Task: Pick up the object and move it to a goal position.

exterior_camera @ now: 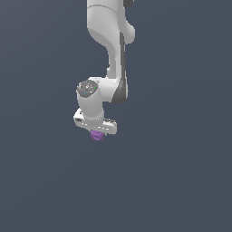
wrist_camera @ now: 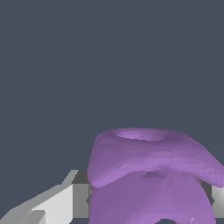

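Item: one white Franka Panda arm [exterior_camera: 108, 50], descending from the top edge of the exterior view, wrist bent, hand pointing downward against a plain dark grey-blue ground. Item: white gripper [exterior_camera: 96, 132], mounted at the arm's lower end, body slightly tilted; fingers mostly hidden behind the load in the exterior view; in the wrist view one light grey finger [wrist_camera: 65, 199] shows beside the load, touching or nearly touching its flank, a second grey sliver at the opposite edge. Jaws spread wide, one finger on each side of the load. Item: purple knobbly object [exterior_camera: 96, 135], very small beside the gripper, sitting directly under the gripper body, between the fingers. In the wrist view the same object [wrist_camera: 148, 175] fills the lower portion of the picture: a flared, saddle-like upper rim with a shallow oval hollow, a narrower lumpy mass beneath. Whether the object rests on any surface cannot be told; the background is uniform throughout.
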Controlling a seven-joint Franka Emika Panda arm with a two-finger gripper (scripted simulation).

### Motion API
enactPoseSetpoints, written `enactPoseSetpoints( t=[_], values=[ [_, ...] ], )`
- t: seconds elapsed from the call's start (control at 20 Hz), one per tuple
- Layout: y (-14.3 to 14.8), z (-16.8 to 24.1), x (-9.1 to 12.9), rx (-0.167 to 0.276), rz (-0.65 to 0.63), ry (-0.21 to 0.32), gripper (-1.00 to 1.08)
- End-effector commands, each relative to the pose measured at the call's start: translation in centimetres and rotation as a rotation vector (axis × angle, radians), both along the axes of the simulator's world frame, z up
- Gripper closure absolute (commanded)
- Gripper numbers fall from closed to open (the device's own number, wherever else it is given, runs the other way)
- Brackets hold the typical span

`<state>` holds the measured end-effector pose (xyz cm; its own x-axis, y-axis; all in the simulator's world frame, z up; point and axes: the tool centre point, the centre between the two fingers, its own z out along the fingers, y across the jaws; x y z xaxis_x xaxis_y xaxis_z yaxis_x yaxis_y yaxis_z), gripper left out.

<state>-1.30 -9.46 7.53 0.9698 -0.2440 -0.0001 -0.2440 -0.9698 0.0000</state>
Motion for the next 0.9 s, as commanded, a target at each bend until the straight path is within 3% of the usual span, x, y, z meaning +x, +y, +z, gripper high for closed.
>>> enactPoseSetpoints(
  t=[0.0,0.85],
  values=[
    [-0.1,1.6,0.7,0.0,0.0,-0.001,1.08],
    [-0.5,14.5,6.8,-0.001,0.0,0.0,1.08]
  ],
)
